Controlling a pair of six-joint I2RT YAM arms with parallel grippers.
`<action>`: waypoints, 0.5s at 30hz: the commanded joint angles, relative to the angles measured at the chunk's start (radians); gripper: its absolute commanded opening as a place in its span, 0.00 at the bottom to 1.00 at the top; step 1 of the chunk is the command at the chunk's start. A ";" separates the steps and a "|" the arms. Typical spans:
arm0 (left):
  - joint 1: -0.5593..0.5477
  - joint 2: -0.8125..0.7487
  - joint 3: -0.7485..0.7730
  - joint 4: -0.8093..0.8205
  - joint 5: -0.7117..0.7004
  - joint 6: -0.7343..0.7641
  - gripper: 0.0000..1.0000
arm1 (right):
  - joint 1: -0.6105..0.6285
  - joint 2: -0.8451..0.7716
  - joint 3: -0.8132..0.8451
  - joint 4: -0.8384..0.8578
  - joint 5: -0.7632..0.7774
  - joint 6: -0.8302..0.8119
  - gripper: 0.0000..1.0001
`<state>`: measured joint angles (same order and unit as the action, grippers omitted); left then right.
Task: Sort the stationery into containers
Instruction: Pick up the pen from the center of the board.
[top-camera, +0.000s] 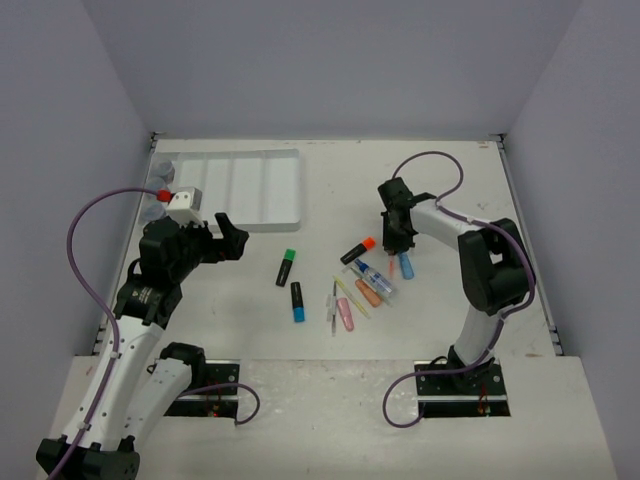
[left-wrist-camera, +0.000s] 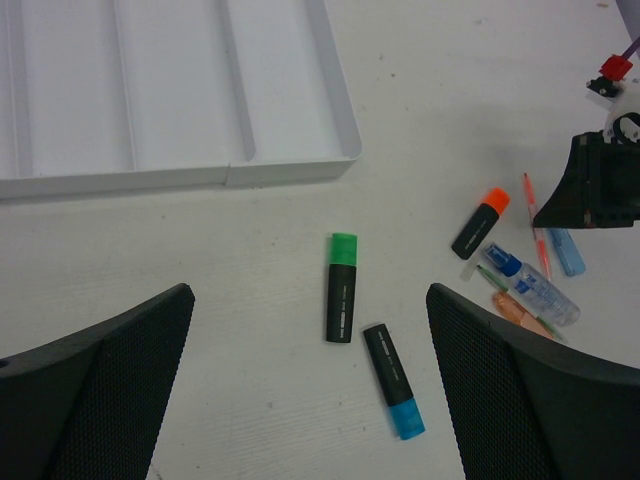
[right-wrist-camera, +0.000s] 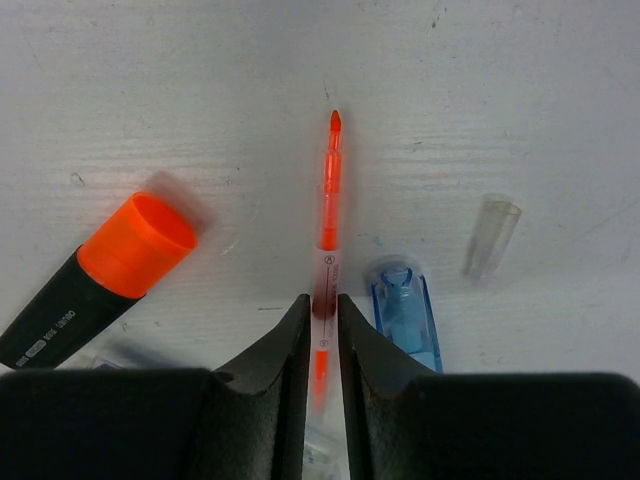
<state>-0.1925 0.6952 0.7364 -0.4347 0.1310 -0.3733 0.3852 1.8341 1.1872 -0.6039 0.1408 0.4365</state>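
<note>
My right gripper (right-wrist-camera: 321, 305) is shut on a thin orange pen (right-wrist-camera: 329, 200), whose tip points away from the wrist over the table. An orange-capped highlighter (right-wrist-camera: 100, 280) lies to its left and a clear blue eraser case (right-wrist-camera: 405, 320) to its right. My left gripper (left-wrist-camera: 308, 292) hangs open above the green-capped highlighter (left-wrist-camera: 341, 288) and the blue-capped highlighter (left-wrist-camera: 393, 380), holding nothing. The white divided tray (top-camera: 262, 190) sits at the back left, just beyond the left gripper (top-camera: 228, 235). The right gripper (top-camera: 393, 240) is low over the stationery pile.
A glue bottle (top-camera: 375, 280), an orange eraser (top-camera: 367, 293), a pink eraser (top-camera: 346, 316) and thin pens lie in a cluster at mid-table. Round grey-blue pots (top-camera: 160, 170) stand left of the tray. A clear pen cap (right-wrist-camera: 491, 238) lies beside the blue case.
</note>
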 joint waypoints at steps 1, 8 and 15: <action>-0.004 -0.010 -0.003 0.025 0.019 0.031 1.00 | -0.008 0.020 0.065 -0.020 -0.001 -0.023 0.19; -0.007 -0.016 -0.002 0.024 0.013 0.033 1.00 | -0.022 0.086 0.164 -0.069 -0.004 -0.047 0.18; -0.007 -0.020 0.001 0.024 0.011 0.033 1.00 | -0.025 0.108 0.186 -0.135 -0.040 -0.050 0.20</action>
<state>-0.1925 0.6868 0.7364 -0.4348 0.1307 -0.3729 0.3655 1.9424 1.3449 -0.6738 0.1307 0.4015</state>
